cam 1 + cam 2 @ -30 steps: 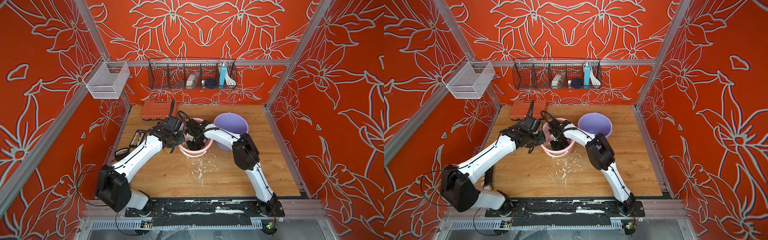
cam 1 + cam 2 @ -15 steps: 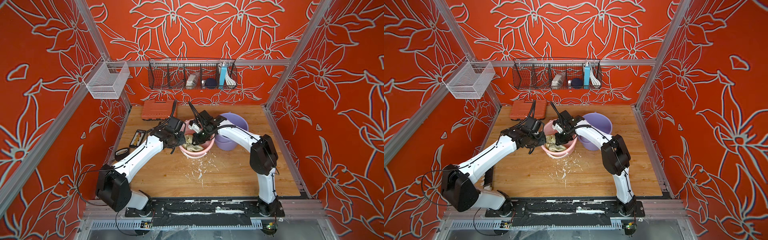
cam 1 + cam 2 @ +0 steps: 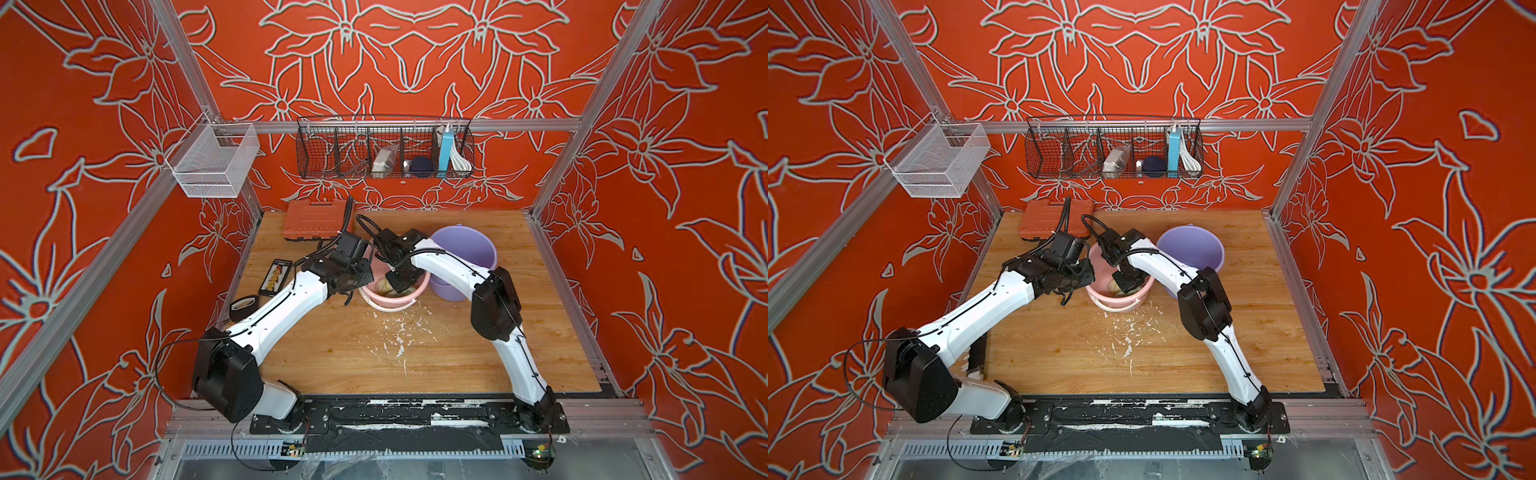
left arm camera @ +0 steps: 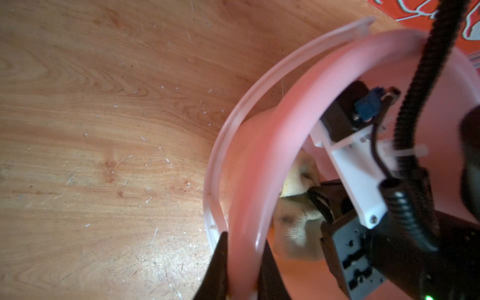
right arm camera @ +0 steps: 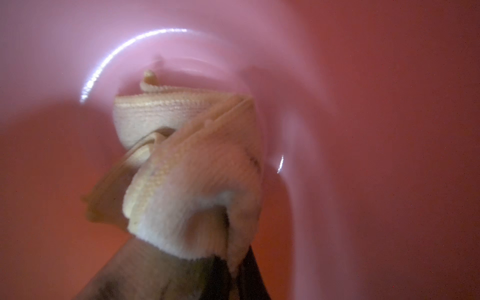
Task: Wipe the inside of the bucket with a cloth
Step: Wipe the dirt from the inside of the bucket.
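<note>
Bucket [image 3: 392, 302], pink, upright on counter [image 3: 353, 353]. L gripper [image 4: 244, 241]: jaws nipped tight on its rim, steadying. R gripper [image 5: 233, 262] deep inside, jaws closed on cloth [image 5: 192, 181], bunched vs wall near bottom. Step: wiping interior. Next prob. needs sweep round walls w/ steady pressure, no tipping.

Pink bucket [image 3: 392, 306] interior crowded: right arm [image 3: 444, 268], cloth [image 3: 384, 286]; front tabletop [image 3: 436, 365] open.
</note>
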{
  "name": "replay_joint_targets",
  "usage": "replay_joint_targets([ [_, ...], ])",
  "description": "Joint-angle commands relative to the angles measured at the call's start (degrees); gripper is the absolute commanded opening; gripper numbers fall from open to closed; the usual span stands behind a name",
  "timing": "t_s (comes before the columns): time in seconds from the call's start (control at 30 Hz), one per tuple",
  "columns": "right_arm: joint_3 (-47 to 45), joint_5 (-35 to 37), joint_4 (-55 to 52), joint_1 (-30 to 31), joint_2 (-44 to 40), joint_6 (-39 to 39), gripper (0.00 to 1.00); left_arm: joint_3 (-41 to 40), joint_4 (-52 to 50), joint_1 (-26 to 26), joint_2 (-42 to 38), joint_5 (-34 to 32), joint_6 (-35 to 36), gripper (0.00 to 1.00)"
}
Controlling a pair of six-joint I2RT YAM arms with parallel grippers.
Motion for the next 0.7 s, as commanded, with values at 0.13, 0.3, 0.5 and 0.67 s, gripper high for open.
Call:
replay_joint_targets([
  [0.13, 1.24, -8.85, -3.69, 0.77, 6.7, 1.73, 0.0, -4.44, -8.46, -0.9, -2.28, -3.33, 6.2, 0.0],
  [0.3, -4.01, -32.59, 8.41, 1.22, 1.31, 3.98, 0.0, -6.77, -6.52, -0.89, -3.72, -3.28, 5.25, 0.0],
  [0.5, -8.54, -48.0, 25.84, 1.19, -5.54, 10.51, 0.0, -7.93, -5.39, -0.95, -4.86, -4.07, 4.67, 0.0],
  [0.67, -8.95, -54.92, 29.13, 1.13, -7.98, 13.5, 0.0, -7.25, -5.98, -0.9, -6.37, -7.65, 4.76, 0.0],
])
